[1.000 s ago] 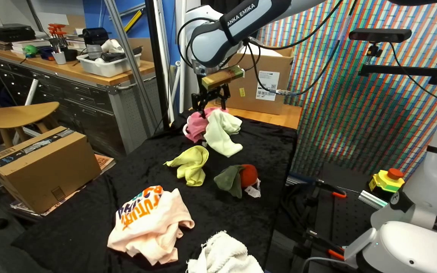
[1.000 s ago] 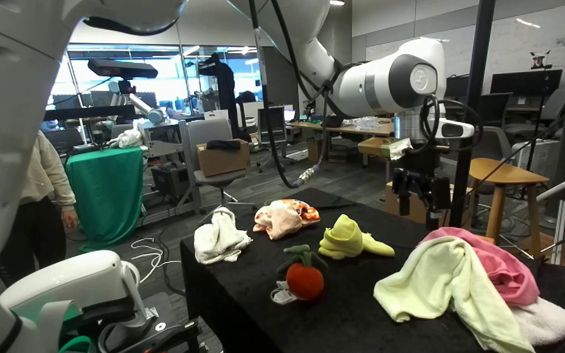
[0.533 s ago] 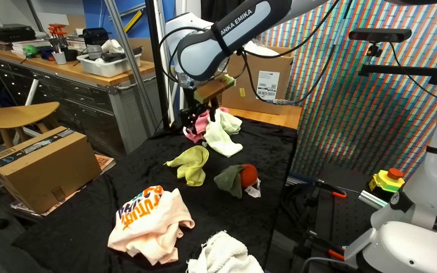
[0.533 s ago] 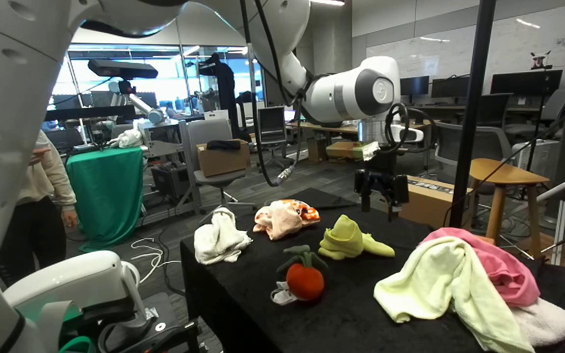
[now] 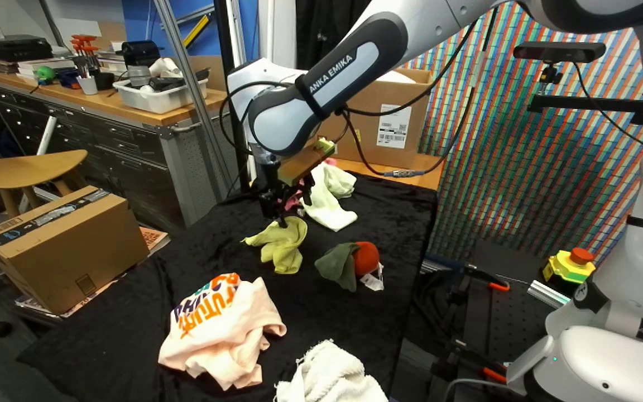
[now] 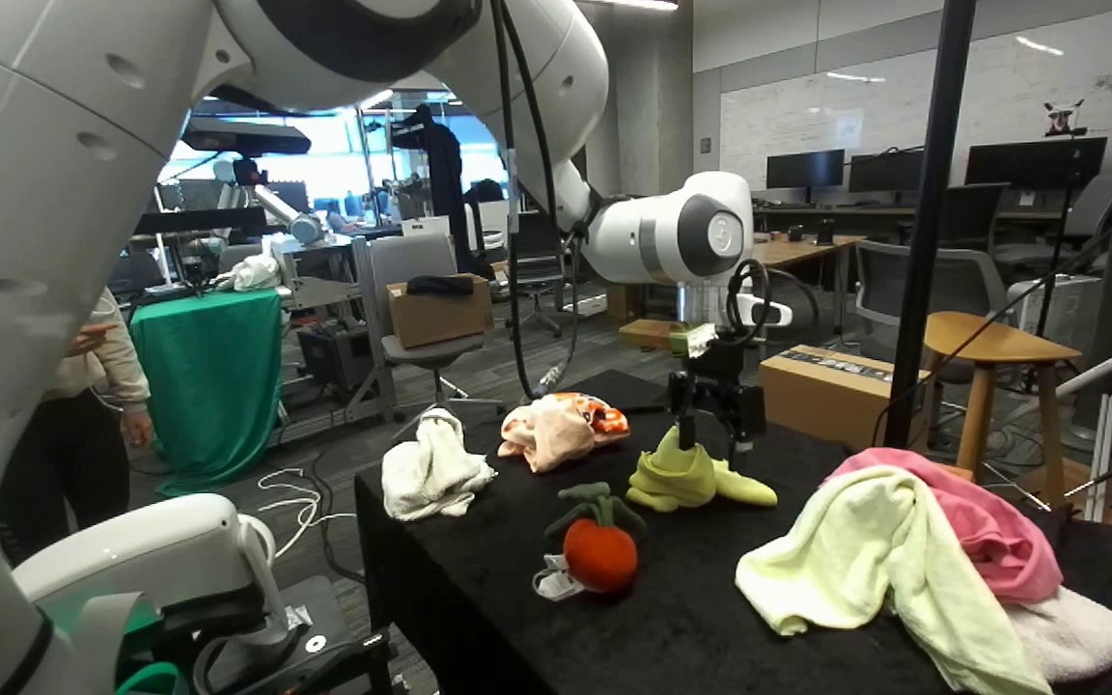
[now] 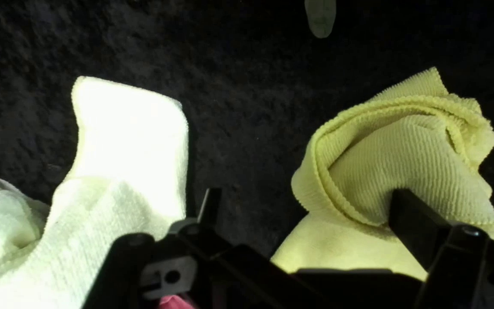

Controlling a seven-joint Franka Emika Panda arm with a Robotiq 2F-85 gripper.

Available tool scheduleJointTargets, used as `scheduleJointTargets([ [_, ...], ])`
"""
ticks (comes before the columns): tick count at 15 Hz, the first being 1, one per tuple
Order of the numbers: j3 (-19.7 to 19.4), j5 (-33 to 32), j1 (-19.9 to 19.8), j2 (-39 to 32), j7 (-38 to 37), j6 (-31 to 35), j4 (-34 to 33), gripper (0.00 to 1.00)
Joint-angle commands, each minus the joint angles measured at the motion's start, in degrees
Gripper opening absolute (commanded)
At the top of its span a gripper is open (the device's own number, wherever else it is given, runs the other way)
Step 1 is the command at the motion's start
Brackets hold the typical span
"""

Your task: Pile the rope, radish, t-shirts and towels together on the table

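My gripper [image 7: 306,199] is open and low by the yellow cloth [image 7: 384,154]. One fingertip is over or against that cloth; I cannot tell whether it touches. The other is over black fabric beside the pale green towel [image 7: 114,206]. In an exterior view the gripper [image 6: 713,442] hangs at the yellow cloth's peak [image 6: 677,473]. The pale green towel lies against a pink cloth [image 6: 990,521], with a whitish cloth [image 6: 1077,632] under them. The red plush radish [image 5: 366,258], printed peach t-shirt [image 5: 226,335] and white towel [image 5: 330,379] lie apart. No rope is visible.
Black fabric [image 5: 349,329] covers the table. A cardboard box [image 5: 391,111] stands behind its far end. A dark upright pole [image 6: 923,222] rises near the pink cloth's side. My own arm's base [image 5: 612,357] stands beside the table.
My gripper has moved away from the pink and pale green pile and come down at the yellow cloth. The cloths and radish have not moved.
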State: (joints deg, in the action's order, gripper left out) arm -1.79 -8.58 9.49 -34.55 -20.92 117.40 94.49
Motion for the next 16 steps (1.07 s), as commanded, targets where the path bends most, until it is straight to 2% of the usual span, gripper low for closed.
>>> scheduleJointTargets([
  [1,-0.03,0.3,0.0,-4.86,0.5,-0.34,-5.39,1.0],
  [7,1.0,2.5,-0.36,-6.52,1.98,-1.47,-8.59,1.0],
  [16,3.31,10.74,-1.58,-8.43,3.84,-10.37,-12.48,1.0],
])
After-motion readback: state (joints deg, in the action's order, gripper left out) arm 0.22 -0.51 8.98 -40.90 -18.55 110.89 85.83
